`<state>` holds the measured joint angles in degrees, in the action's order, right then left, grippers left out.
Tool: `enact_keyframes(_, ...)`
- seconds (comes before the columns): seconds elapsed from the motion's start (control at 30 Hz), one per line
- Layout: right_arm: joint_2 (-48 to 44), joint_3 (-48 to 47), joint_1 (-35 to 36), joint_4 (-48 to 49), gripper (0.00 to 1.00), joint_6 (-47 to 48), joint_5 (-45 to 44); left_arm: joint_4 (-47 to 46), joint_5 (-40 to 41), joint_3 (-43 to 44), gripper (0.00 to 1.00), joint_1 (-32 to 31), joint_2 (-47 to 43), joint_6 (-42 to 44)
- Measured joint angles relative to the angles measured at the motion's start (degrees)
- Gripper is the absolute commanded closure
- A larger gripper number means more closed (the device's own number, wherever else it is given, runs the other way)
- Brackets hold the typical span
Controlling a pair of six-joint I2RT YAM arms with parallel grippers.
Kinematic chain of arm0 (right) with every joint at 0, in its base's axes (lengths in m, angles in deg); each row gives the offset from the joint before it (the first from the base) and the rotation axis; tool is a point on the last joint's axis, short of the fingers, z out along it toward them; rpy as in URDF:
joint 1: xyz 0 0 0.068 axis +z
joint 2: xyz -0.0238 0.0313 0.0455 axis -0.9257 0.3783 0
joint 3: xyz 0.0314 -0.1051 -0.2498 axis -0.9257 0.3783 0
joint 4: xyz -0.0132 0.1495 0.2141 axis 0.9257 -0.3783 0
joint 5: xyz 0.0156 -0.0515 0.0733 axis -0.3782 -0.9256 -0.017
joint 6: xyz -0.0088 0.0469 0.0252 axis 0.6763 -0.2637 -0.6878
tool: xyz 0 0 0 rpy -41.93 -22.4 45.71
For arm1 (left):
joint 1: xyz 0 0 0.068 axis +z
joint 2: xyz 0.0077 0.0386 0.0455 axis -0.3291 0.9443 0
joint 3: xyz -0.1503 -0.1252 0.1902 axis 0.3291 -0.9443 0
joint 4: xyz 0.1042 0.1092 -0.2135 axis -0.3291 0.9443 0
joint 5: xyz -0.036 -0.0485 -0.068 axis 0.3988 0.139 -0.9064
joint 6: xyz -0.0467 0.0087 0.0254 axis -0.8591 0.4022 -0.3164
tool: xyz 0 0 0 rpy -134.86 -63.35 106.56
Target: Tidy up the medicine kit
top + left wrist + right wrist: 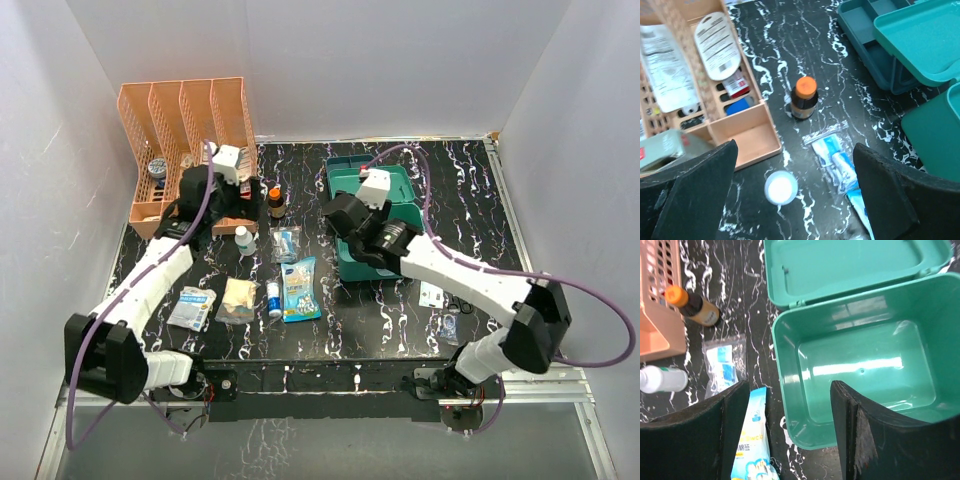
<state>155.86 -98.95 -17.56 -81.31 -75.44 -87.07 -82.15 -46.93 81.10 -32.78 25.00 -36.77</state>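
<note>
Black marbled counter (460, 200), white-walled bay: medicine kit (790, 385) sits center-right, lid open, base empty. R jaws hover spread, holding nothing, over its left rim; L jaws wide open near orange-capped bottle (804, 97). Risk: a descent clips rim, shoves kit.

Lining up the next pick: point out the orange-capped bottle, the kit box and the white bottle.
orange-capped bottle (803, 104): left wrist view, brown body.
kit box (860, 365): right wrist view, bare inner floor.
white bottle (781, 188): left wrist view, cap top.
</note>
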Motion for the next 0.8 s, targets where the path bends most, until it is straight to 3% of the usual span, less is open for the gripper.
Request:
enact_keyframes(0.37, -15.21, 9.14, 0.00, 8.11, 0.33, 6.47, -8.92, -8.92, 7.39, 1.46, 0.01, -8.59, 18.01, 0.68)
enact_keyframes(0.8, -16.74, 13.46, 0.00, 14.25, 0.33, 10.67, -10.54, -24.98, 11.39, -0.59, 0.01, -10.08, 23.50, 2.80)
